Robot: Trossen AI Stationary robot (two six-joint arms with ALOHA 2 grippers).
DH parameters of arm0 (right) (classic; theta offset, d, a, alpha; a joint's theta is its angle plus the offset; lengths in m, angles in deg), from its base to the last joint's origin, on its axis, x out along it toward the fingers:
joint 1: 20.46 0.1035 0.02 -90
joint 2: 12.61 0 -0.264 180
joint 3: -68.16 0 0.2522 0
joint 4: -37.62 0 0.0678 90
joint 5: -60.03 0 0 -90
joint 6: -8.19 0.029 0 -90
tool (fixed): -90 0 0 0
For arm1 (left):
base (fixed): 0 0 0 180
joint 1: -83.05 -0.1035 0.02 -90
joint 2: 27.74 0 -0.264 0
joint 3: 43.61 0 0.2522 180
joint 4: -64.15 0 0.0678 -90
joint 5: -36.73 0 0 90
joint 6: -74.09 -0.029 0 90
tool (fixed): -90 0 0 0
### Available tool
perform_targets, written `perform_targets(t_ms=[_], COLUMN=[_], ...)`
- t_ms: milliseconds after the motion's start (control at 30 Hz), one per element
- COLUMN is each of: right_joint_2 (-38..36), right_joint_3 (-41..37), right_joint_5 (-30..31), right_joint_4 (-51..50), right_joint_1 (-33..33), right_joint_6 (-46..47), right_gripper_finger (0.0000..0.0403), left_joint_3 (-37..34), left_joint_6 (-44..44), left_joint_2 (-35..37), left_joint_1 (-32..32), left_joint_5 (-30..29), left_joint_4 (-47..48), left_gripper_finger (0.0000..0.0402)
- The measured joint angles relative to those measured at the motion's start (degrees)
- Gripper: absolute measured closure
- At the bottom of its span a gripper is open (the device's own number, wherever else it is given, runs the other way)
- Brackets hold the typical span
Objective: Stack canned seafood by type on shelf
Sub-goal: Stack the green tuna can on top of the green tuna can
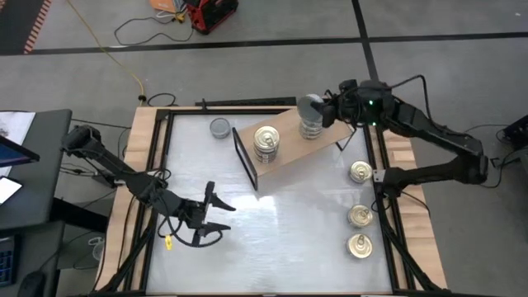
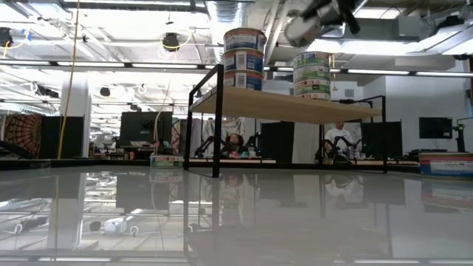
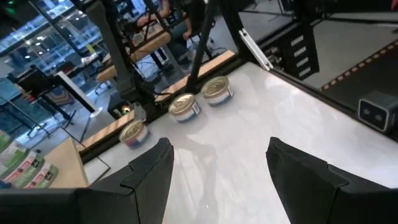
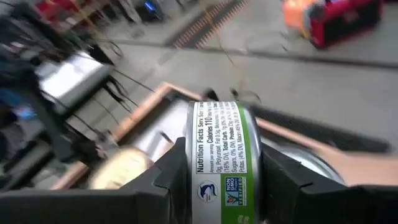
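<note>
The tan shelf (image 1: 285,148) bears two stacks of tins: gold-lidded, blue-labelled ones (image 1: 266,142) (image 2: 244,59) and grey-topped, green-labelled ones (image 1: 310,129) (image 2: 312,75). My right gripper (image 1: 323,107) is shut on a green-labelled tin (image 4: 224,155) just above the green stack; the tin also shows in the low view (image 2: 304,26). My left gripper (image 1: 206,219) (image 3: 217,168) is open and empty, well above the table's near left part. One grey-topped tin (image 1: 220,128) rests on the table left of the shelf. My right gripper pinches the tin between its two fingers (image 4: 163,180), one on each flat end, with the green label wall (image 4: 231,143) facing the wrist. The fingers come about level from the table's right side. The tin is lifted clear and tilted over the green stack.
Three gold-lidded tins (image 1: 360,172) (image 1: 360,215) (image 1: 359,245) stand in a row on the table by its right edge; they also show in the left wrist view (image 3: 184,106). The shelf's black frame (image 1: 245,158) stands at its left end. Wooden rails edge the table (image 1: 140,157).
</note>
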Motion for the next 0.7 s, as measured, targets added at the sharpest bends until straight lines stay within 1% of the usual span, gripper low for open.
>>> perform_targets(t_ms=[67,200,300,500,700], right_joint_2=[0.1,0.1,0.2,0.2,2.5], right_joint_3=[0.0,0.0,0.0,0.0,0.1], right_joint_5=[-0.5,-5.4,-7.2,-9.2,-11.9], right_joint_4=[-1.7,-1.5,-1.5,-1.9,-1.8], right_joint_1=[-2.0,-5.2,-6.7,-7.7,-7.7], right_joint_6=[0.5,0.4,0.5,2.5,3.9], right_gripper_finger=[0.0230,0.0226,0.0230,0.0225,0.0220], left_joint_3=[0.0,0.0,0.0,0.0,0.0], left_joint_6=[-1.1,-3.6,-3.9,-3.8,-3.8], left_joint_2=[-1.4,-3.5,-3.7,-3.6,-3.6], left_joint_1=[0.0,0.0,-0.1,-0.3,-0.3], left_joint_5=[0.0,0.0,0.0,-0.3,-0.3], left_joint_4=[-1.0,-4.0,-4.7,-5.1,-5.7], left_gripper_finger=[0.0155,0.0155,0.0155,0.0155,0.0155])
